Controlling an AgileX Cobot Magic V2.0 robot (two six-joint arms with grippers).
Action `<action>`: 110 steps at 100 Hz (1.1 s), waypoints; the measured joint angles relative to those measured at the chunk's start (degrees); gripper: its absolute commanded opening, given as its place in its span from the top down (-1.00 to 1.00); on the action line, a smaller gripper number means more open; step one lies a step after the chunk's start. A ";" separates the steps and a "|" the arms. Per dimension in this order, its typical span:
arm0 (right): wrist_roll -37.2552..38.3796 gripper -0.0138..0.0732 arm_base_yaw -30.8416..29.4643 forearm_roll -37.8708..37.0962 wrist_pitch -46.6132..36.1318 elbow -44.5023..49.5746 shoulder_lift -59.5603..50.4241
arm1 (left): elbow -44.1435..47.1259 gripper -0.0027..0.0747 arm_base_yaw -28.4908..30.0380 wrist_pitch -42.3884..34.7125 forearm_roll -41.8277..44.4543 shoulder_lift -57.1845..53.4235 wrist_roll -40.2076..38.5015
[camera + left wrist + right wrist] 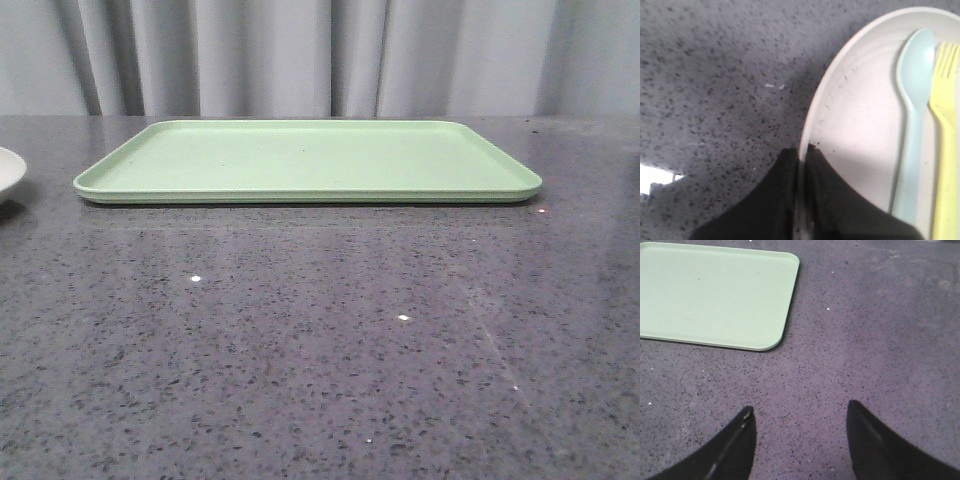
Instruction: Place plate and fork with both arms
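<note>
Right now the plate [860, 115] sits on the gray speckled table [320, 350], far over on the robot's left side, well apart from the green tray [310, 160]. Only a bit of its edge shows in the front view. It looks hard and smooth, so I think it could slip. It may also break if it drops. The rim is the thin part to hold.

The left gripper [802, 200] has its two black fingers [830, 195] nearly together, pinching the rim, one inside and one outside.

Lying in the plate are the yellow fork [944, 130] and a pale blue spoon [912, 120], side by side and just about touching. Both look light and loose, so I guess they would slide if the plate tips. Keep it flat!

The right gripper [800, 440] hangs over bare table near a corner of the tray, spread wide and holding nothing.
</note>
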 measured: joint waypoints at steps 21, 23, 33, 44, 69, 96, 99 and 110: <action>0.00 -0.28 0.00 0.09 0.00 0.00 0.00 | -0.79 0.98 1.25 2.66 -4.61 -3.27 0.99; 0.00 -0.28 0.00 0.09 0.00 0.00 0.00 | -0.91 0.98 1.25 3.03 -5.23 -3.38 1.02; 0.00 -0.28 0.00 0.09 0.00 0.00 0.00 | -2.30 0.98 1.25 4.73 -8.60 -4.14 1.16; 0.00 -0.28 0.00 0.09 0.00 0.00 0.00 | -4.04 0.98 1.25 5.92 -13.15 -4.41 1.85; 0.00 -0.28 0.00 0.09 0.00 0.00 0.00 | -6.86 0.99 -0.98 6.55 -17.72 -4.41 2.25; 0.00 -0.28 0.00 0.09 0.00 0.00 0.00 | -9.90 0.99 -11.08 2.73 -17.81 -1.78 -0.73; 0.00 -0.28 0.00 0.09 0.00 0.00 0.00 | -10.39 0.99 -12.42 2.00 -17.81 -0.90 -1.33; 0.00 -0.28 0.00 0.09 0.00 0.00 0.00 | -12.69 0.99 -18.27 -0.58 -17.45 2.11 -3.76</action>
